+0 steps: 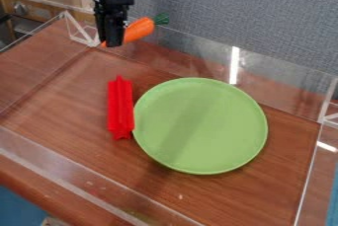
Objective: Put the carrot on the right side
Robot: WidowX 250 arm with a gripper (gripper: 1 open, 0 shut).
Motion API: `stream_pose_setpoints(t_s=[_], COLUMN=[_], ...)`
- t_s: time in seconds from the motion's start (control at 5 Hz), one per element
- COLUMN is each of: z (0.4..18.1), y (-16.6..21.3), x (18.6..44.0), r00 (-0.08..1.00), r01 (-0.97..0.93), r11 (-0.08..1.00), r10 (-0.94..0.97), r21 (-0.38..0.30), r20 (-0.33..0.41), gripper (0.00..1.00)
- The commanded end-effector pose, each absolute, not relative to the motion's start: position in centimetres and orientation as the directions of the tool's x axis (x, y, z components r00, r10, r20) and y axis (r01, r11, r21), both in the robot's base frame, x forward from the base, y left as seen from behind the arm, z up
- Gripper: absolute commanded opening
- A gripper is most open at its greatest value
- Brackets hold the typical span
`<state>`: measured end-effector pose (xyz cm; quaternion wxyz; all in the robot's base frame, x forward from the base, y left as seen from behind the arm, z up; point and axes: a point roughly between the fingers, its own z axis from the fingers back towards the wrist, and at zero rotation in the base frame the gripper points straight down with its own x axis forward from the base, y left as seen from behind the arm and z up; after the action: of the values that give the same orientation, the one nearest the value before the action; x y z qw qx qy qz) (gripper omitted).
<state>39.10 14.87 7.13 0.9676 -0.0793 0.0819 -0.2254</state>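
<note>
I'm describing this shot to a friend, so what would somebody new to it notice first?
Probably the big light-green plate, lying right of centre on the brown wooden table. Just left of it, the bright red ribbed stick stands out too. Then the eye likely climbs to the orange carrot with its green tip, held up at the black gripper near the back.

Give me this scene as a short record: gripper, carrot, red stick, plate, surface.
gripper: at the top left, closed on the carrot
carrot: orange with a green tip, held up off the table
red stick: ribbed, lying just left of the plate
plate: round, light green, nothing on it
surface: brown wood-look tabletop
</note>
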Motion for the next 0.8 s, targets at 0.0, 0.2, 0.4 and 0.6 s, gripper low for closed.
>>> stream_pose_setpoints(t_s=[0.0,0.2,0.4,0.6], z=[9.83,9.22,8.94,8.95], y=[16.61,17.03,16.72,16.56], x=[39.74,39.98,39.78,39.49], r00=[0.913,0.900,0.886,0.873], r01=[0.386,0.414,0.442,0.467], r11=[0.912,0.899,0.884,0.870], r10=[-0.399,-0.428,-0.457,-0.482], r21=[-0.139,-0.141,-0.152,-0.160], r20=[-0.082,-0.087,-0.082,-0.076], gripper=[0.00,0.00,0.00,0.00])
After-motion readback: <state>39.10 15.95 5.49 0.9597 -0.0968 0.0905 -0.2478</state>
